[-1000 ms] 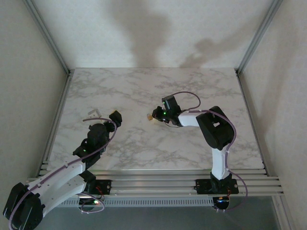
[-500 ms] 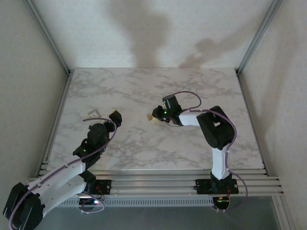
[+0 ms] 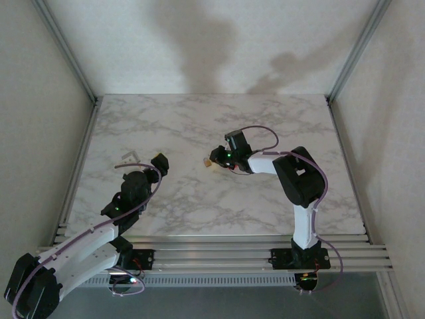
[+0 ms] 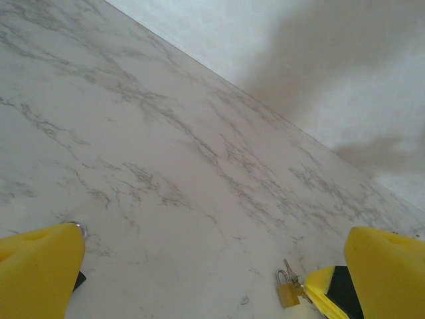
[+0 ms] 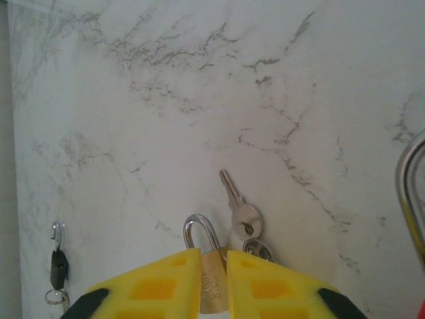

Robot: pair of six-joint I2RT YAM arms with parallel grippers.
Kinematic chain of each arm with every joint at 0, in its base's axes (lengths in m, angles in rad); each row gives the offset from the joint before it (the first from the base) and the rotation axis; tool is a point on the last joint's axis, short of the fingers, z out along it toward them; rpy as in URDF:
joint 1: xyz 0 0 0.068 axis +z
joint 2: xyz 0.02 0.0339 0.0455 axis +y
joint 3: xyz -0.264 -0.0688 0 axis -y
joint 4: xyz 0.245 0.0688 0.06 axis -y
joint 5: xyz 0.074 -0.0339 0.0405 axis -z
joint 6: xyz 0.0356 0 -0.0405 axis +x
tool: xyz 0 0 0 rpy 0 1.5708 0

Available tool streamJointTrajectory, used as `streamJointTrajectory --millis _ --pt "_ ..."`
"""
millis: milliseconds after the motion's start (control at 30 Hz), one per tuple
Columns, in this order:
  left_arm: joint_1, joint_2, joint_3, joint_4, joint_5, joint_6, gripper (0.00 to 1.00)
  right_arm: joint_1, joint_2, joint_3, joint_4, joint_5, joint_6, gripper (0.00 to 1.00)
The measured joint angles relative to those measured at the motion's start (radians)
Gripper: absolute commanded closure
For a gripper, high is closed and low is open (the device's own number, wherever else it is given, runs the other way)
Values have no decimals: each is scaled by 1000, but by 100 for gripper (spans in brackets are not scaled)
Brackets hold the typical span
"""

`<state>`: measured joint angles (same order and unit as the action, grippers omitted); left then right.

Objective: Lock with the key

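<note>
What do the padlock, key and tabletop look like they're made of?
Padlock: likely brass body, dull gold tone; shiny silver shackle, probably steel.
Key: bright silvery metal, perhaps nickel-plated.
Tabletop: white with grey veining, marble look; could be a printed laminate, can't tell.

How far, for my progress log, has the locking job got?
Done: the right gripper has its fingers beside the padlock body, not around it. In hand: nothing with the key, which lies flat on the table beside the shackle. Left: picking up the key, inserting it and turning it; the left gripper is open, off to the side.
</note>
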<state>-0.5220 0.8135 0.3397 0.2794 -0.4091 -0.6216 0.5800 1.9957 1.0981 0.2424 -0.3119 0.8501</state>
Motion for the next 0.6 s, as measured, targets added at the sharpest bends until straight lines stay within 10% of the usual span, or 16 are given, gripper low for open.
streamJointTrajectory --millis 600 --pt "0 -42 -8 0 -16 -7 0 3 -93 -3 -52 8 -32 40"
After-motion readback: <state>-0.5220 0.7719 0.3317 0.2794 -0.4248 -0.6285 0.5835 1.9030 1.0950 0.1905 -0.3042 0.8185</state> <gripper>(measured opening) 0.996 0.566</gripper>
